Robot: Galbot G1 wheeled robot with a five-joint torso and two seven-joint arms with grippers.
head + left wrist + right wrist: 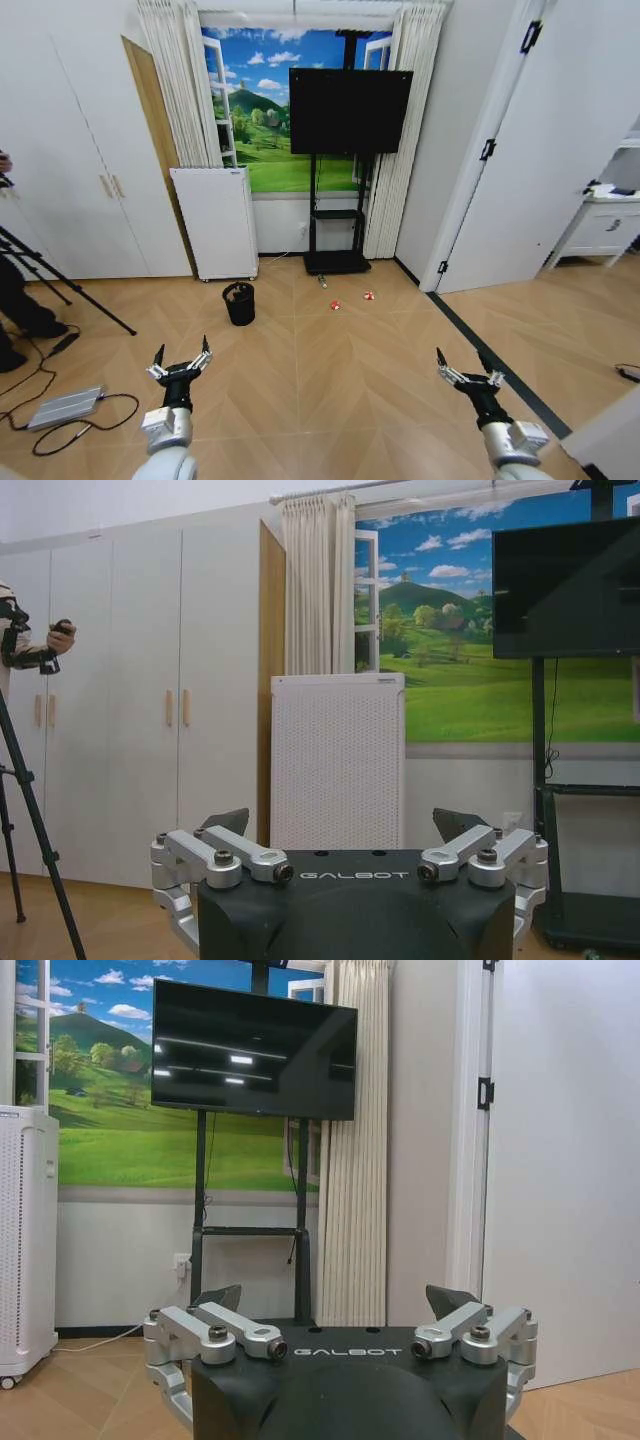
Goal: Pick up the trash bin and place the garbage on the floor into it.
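Observation:
The trash bin, small, black and round, stands on the wooden floor in front of the white appliance. To its right lie two red-and-white pieces of garbage and a small clear bottle near the TV stand. My left gripper is open and held above the floor, well short of the bin. My right gripper is open at the same distance on the right side. In the wrist views the left gripper and the right gripper have spread jaws with nothing between them.
A tall white perforated appliance stands by the wall behind the bin. A black TV on a stand is at the back centre. A tripod leg, cables and a grey box lie at left. A dark floor strip runs along the right.

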